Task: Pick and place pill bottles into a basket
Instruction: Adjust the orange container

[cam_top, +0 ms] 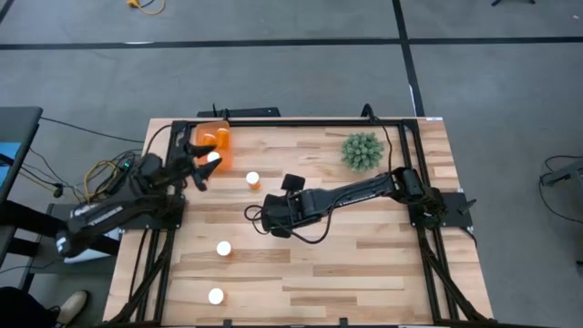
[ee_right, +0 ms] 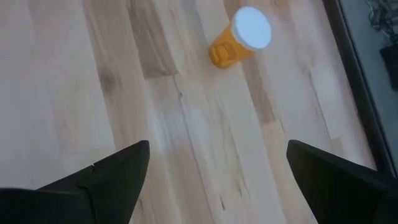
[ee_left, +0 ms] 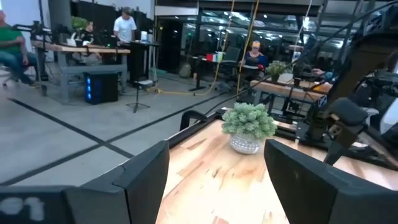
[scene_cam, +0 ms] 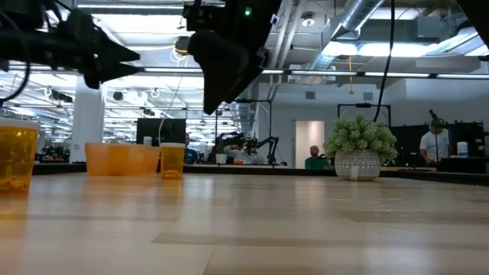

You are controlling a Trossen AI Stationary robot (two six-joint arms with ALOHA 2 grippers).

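Note:
The orange basket [cam_top: 219, 144] stands at the table's far left corner, with at least one white-capped pill bottle [cam_top: 213, 158] in it. My left gripper [cam_top: 198, 166] [ee_left: 216, 149] hovers level beside the basket's near left side, open and empty. Three pill bottles stand upright on the table: one [cam_top: 252, 179] right of the basket, one [cam_top: 223, 248] left of centre, one [cam_top: 216, 295] near the front edge. My right gripper [cam_top: 259, 219] [ee_right: 217, 149] hangs open above the table's middle, slanting down, with a pill bottle [ee_right: 239, 38] ahead of its fingers and nothing between them.
A green spiky plant [cam_top: 362, 150] in a pale pot stands at the far right of the table. In the low view the basket [scene_cam: 122, 159] and two bottles [scene_cam: 173, 160] [scene_cam: 17, 156] stand on the left. Bare wood lies across the table's right half.

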